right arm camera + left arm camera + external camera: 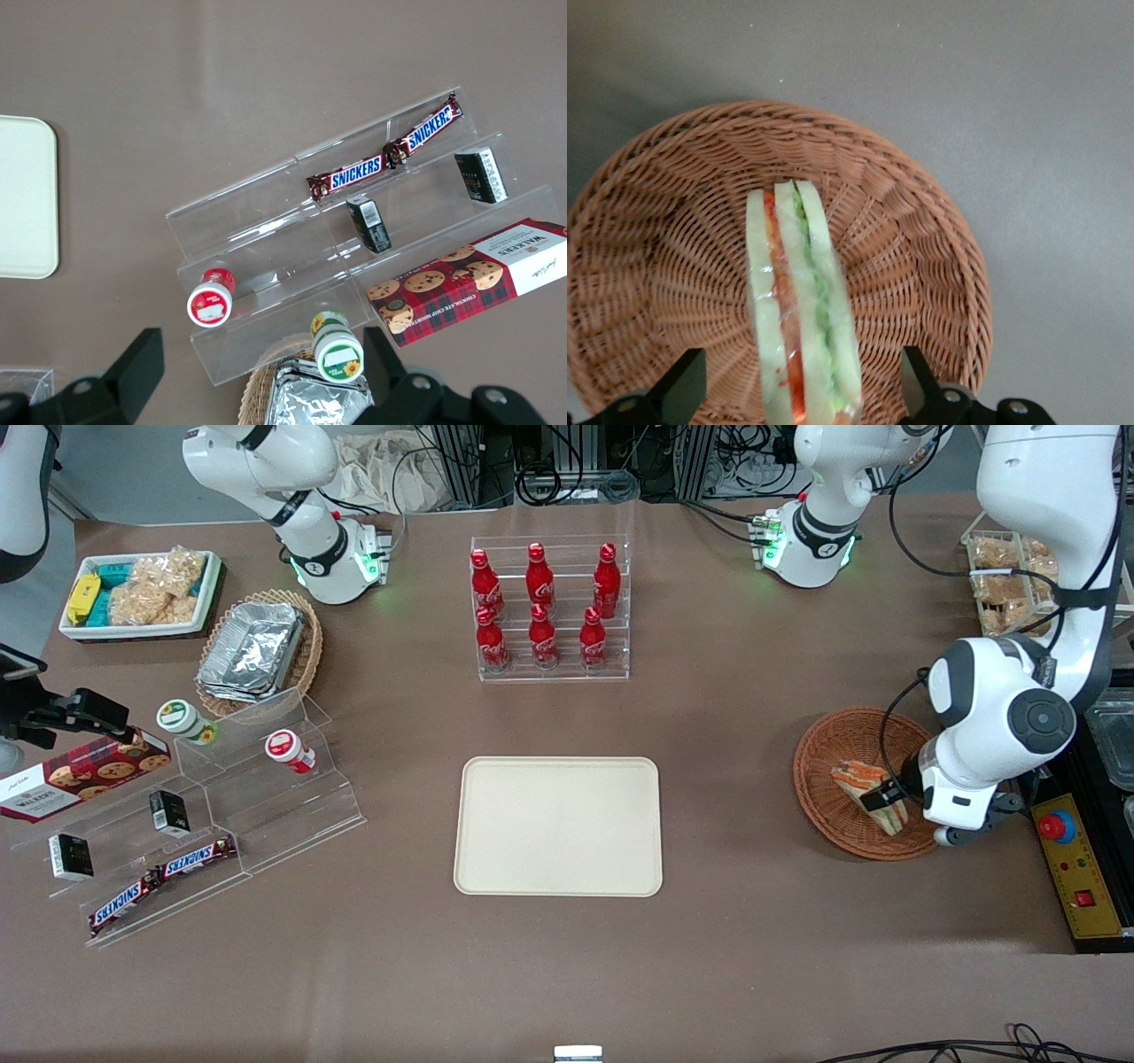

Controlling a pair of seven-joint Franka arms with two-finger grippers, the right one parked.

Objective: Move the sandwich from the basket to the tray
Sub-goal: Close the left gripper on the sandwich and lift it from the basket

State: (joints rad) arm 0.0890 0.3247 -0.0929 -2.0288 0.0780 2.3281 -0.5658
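Hand (799,390) open astride sandwich (799,310)

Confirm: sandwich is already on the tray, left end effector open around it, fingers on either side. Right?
Not quite. The sandwich is in the basket, not on the tray, which holds nothing. The rest stands: the end effector is open, one finger on each side of the sandwich, above the basket. The left wrist view shows it, and the front view shows the bare tray.

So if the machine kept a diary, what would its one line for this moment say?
stage: reaching | gripper: open, straddling sandwich | sandwich: in basket, not lifted | tray: bare
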